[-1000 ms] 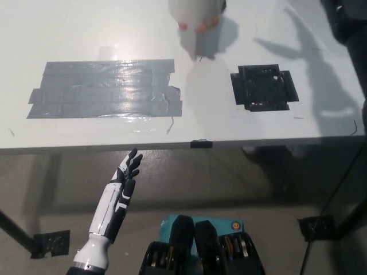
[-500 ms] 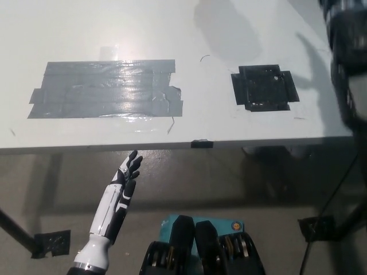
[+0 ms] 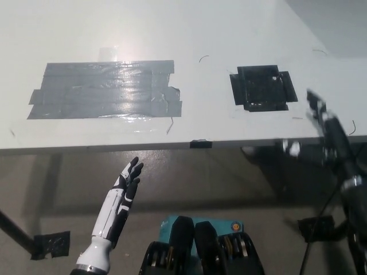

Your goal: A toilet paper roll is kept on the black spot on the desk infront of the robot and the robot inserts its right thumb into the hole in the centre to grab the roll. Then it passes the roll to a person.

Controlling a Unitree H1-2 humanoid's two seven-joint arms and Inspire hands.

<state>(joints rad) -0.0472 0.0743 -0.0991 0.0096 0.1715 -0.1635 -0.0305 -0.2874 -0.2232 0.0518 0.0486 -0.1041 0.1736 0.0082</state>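
Observation:
No toilet paper roll shows in the head view. The black spot [image 3: 262, 87], a square of black tape, lies bare on the right part of the white desk [image 3: 200, 34]. My black right hand [image 3: 325, 121] hangs blurred at the desk's right front corner, just right of the spot, with its fingers stretched out and nothing in them. Below the desk's front edge at lower left, my white left hand [image 3: 127, 179] rests open with its fingers spread.
A wide patch of grey tape [image 3: 103, 89] covers the left half of the desk. A small black clip [image 3: 200, 143] sits on the front edge. Under the desk I see floor, dark desk legs and a cable at the right.
One second ago a person's hand held the white roll at the top edge; it has left the view. My right arm has swung down from the upper right to the desk's right front corner.

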